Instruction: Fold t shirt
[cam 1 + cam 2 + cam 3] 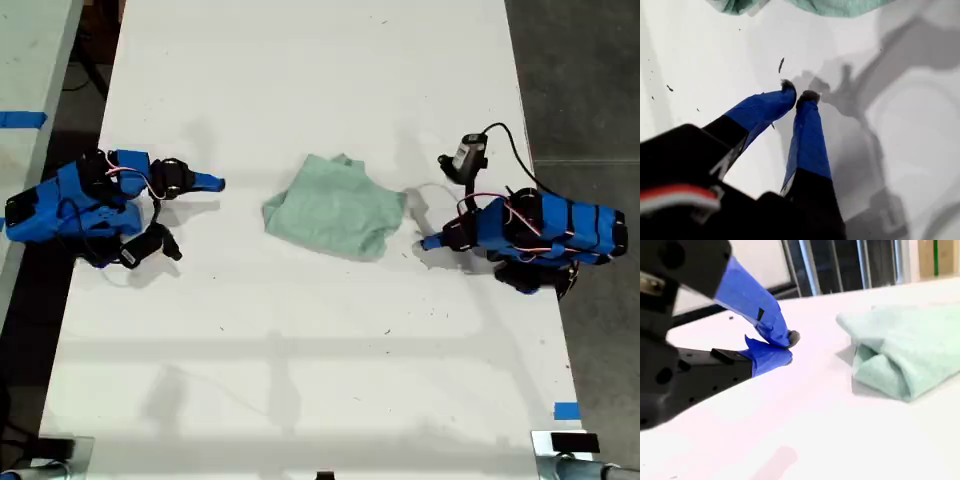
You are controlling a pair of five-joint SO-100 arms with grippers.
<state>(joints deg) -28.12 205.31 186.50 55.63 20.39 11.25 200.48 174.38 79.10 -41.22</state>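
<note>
The pale mint-green t shirt lies in a wrinkled, folded bundle in the middle of the white table. My first gripper is at the exterior view's right, shut and empty, its tips low over the table just short of the shirt's edge. Its blue-taped fingers meet at the tips. My second gripper is at the exterior view's left, a short gap from the shirt. It hovers above the table, tilted well toward level, shut on nothing.
A black cable loops above the first arm. A blue tape mark sits near the table's edge at the exterior view's lower right. Another table stands at the exterior view's left, and grey floor at its right.
</note>
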